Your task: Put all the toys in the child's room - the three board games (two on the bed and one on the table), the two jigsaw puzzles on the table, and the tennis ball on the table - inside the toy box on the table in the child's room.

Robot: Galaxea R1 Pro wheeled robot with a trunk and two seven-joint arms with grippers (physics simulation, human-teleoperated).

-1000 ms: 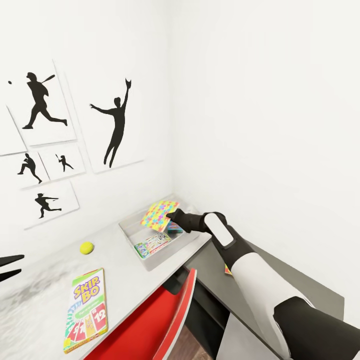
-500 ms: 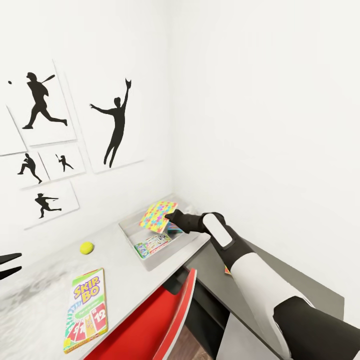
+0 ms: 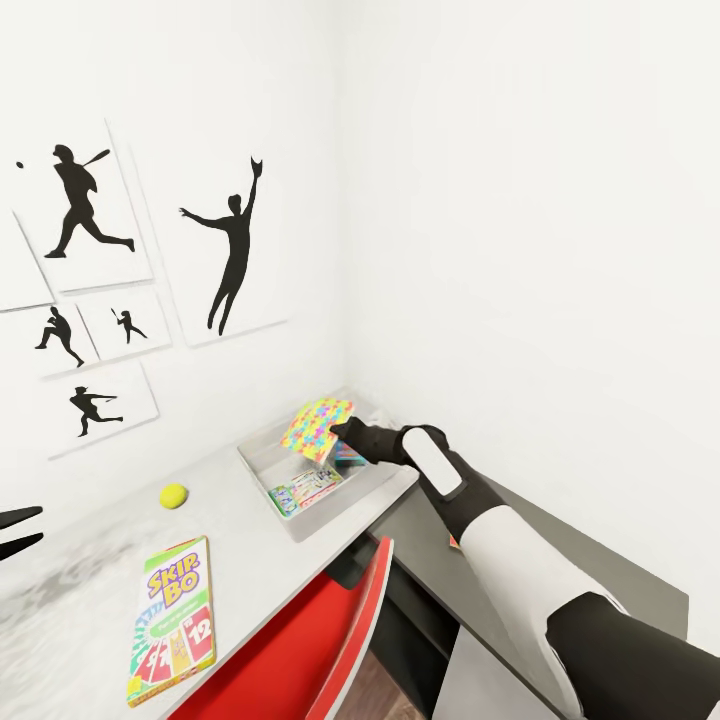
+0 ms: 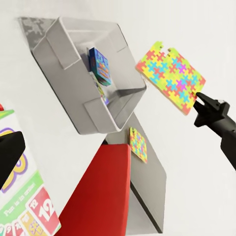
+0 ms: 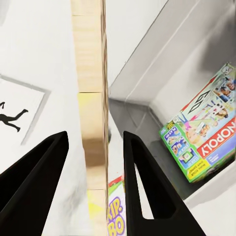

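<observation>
My right gripper [image 3: 338, 432] is shut on a multicoloured jigsaw puzzle [image 3: 317, 428], holding it tilted above the light-grey toy box [image 3: 262, 456] in the table's corner. Seen edge-on, the jigsaw puzzle [image 5: 91, 123] stands between my right fingers. In the box lie the Monopoly board game [image 3: 305, 488] and a blue board game [image 4: 100, 65]. The tennis ball [image 3: 173, 495] and the Skip-Bo game [image 3: 175, 615] rest on the table [image 3: 250, 540]. Another jigsaw puzzle [image 4: 138, 144] lies on the lower dark section. At the view's left edge my left gripper [image 3: 40, 527] is open and holds nothing.
A red chair [image 3: 300, 650] is pushed in under the table's front edge. White walls meet right behind the toy box, and the left wall carries baseball silhouette pictures [image 3: 232, 250]. The lower dark-grey desk section [image 3: 560, 570] runs along the right wall.
My right gripper has carried the jigsaw puzzle very slightly to the left above the toy box. The left gripper has stayed almost in place at the view's edge.
</observation>
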